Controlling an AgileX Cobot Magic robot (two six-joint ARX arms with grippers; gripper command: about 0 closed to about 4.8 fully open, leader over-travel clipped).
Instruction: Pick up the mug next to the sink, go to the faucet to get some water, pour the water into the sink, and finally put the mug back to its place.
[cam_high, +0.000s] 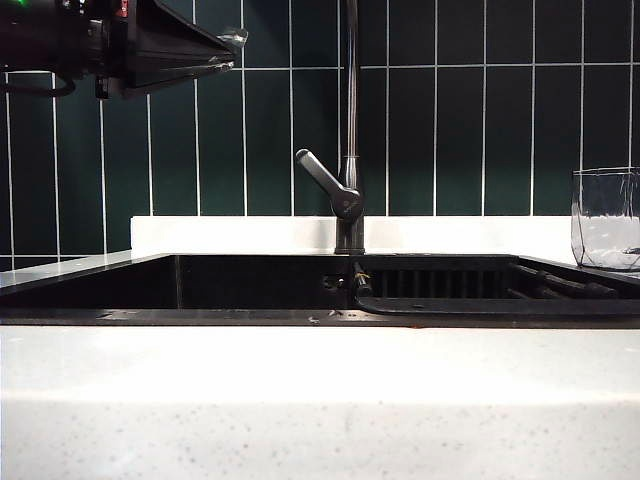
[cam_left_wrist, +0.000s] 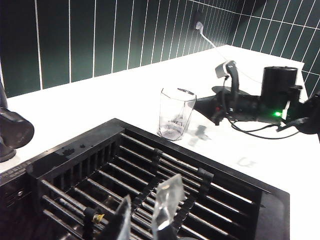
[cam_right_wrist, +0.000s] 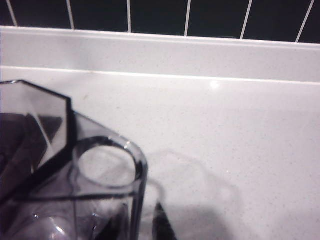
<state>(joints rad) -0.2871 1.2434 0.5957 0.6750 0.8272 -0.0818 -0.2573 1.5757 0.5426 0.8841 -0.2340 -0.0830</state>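
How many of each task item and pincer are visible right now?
Mug: 1, on the counter
Faucet: 1
Sink: 1
Pincers: 2, left pincer above the sink, right pincer by the mug
Total: 5

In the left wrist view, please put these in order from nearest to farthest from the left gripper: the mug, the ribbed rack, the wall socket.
The left gripper hangs over the sink.
1. The ribbed rack, directly beneath its fingertips.
2. The mug, upright on the white countertop just beyond the sink's rim.
3. The wall socket, far back on the green tiles.
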